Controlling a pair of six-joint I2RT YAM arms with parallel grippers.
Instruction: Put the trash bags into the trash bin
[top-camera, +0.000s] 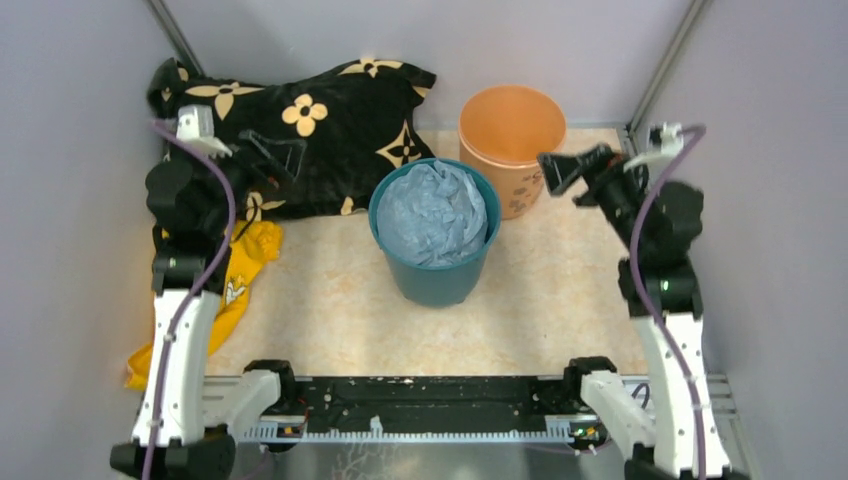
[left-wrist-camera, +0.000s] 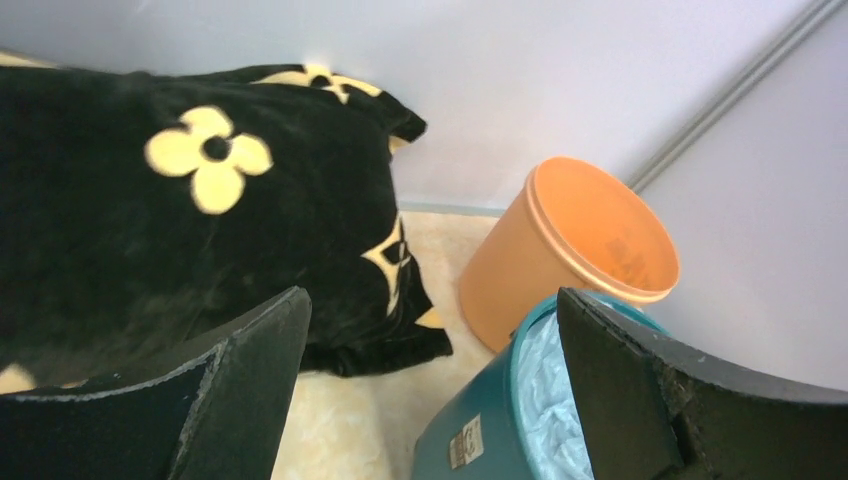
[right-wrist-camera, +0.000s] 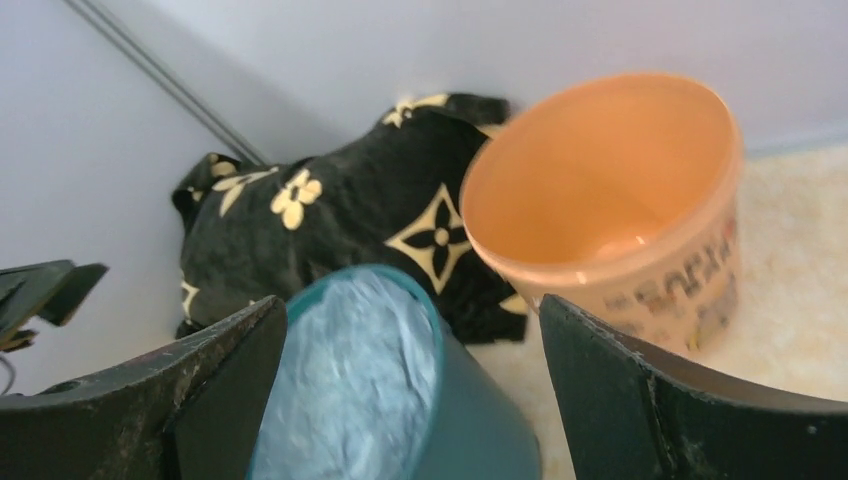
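The trash bags (top-camera: 433, 213) lie at eight o'clock from the right fingers (top-camera: 558, 168), probably the nearer pair. These and the left fingers (left-wrist-camera: 245, 375) gape, empty.

Speckled table (top-camera: 560, 300) carries trash bin (top-camera: 520, 192), teal bucket (top-camera: 436, 282), black cushion (top-camera: 330, 135), yellow cloth (top-camera: 240, 285).

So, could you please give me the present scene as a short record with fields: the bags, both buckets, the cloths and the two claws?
trash bags: pale blue, crumpled, filling the dark teal bucket
dark teal bucket: upright, in the middle
trash bin: peach-orange, upright, empty, behind and to the right of the teal bucket
black cloth: yellow flower pattern, back left
yellow cloth: left side, in front of the black cloth
left claw: open, holding nothing
right claw: open, holding nothing
task state: no bag in the trash bin yet
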